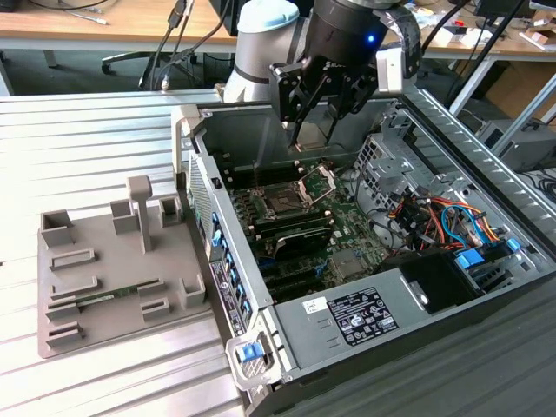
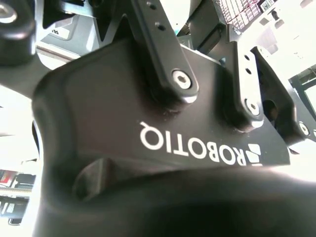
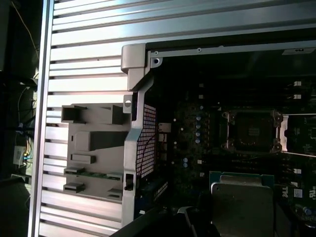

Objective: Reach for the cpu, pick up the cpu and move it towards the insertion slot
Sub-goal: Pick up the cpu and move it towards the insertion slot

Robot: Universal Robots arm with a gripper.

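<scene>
Ribbed grey metal tabletop [image 1: 104, 148] is carrying an opened computer case [image 1: 261, 295]. A flat silvery square cpu [image 3: 242, 205] is being gripped by the black gripper [image 1: 317, 130] above the dark, silver-framed insertion slot [image 1: 284, 201]; a tilted approach could probably be damaging socket contacts.

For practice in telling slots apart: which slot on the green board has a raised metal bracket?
The insertion slot: square and dark, framed in silver, with its bracket standing open. The memory slots beside it are long, black and have no bracket.
</scene>
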